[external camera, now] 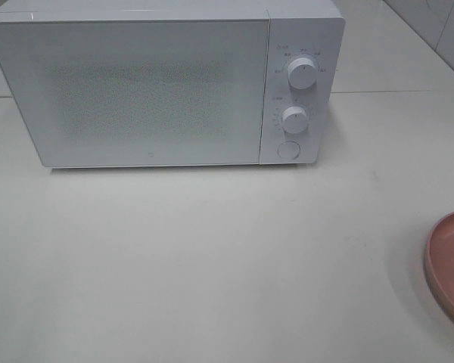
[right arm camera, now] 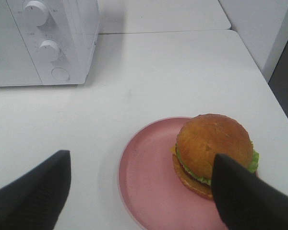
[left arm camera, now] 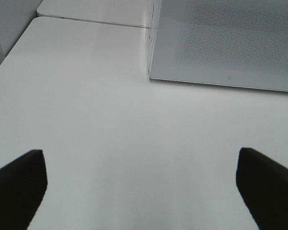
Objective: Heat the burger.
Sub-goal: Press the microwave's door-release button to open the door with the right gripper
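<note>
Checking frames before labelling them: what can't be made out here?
Burger: missing from exterior high view; a finger covers its edge in right wrist view.
Pink plate: cut by exterior high view's right edge.
Microwave interior: hidden behind its closed door, all views.
Dial labels: too small to read.

White box-shaped microwave oven [external camera: 151, 91], door shut, on a white flat bench [external camera: 212, 265]. On its right panel: upper white dial [external camera: 301, 73], lower white dial [external camera: 294, 119], round button [external camera: 288, 150]. Round pink plate [external camera: 450, 265], well apart, at right.

Left claw [left arm camera: 139, 153] spread wide, right claw [right arm camera: 141, 155] likewise, both apparently empty.
</note>
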Controlling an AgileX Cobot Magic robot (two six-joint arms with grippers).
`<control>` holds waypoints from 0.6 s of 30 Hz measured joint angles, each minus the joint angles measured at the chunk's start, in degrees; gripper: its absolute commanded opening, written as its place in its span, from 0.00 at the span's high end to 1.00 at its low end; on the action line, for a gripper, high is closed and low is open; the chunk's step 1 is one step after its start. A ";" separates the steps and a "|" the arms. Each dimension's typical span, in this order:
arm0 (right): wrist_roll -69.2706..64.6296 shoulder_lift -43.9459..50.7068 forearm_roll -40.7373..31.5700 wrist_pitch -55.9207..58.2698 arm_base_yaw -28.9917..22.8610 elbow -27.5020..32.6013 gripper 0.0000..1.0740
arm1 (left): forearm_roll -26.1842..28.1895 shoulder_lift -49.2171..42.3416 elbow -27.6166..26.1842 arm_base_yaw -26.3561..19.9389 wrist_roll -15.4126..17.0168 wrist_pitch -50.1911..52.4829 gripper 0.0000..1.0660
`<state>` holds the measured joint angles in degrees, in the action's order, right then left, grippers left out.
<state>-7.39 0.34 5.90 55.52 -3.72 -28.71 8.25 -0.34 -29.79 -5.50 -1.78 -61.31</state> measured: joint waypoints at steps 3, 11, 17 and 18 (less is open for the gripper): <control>0.00 0.00 0.00 0.00 0.00 0.00 0.29 | 0.00 0.00 0.00 0.00 0.00 0.00 0.06; 0.00 0.00 0.00 0.00 0.00 0.00 0.29 | 0.00 0.00 0.00 0.00 0.00 0.00 0.06; 0.00 0.00 0.00 0.00 0.00 0.00 0.29 | 0.00 0.00 0.00 0.00 0.00 0.00 0.06; 0.00 0.00 0.00 -0.52 0.00 -0.11 0.29 | 0.00 0.00 0.00 0.00 0.00 0.00 0.06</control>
<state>-7.39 0.34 5.90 55.00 -3.72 -28.82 8.25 -0.34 -29.79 -5.50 -1.78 -61.31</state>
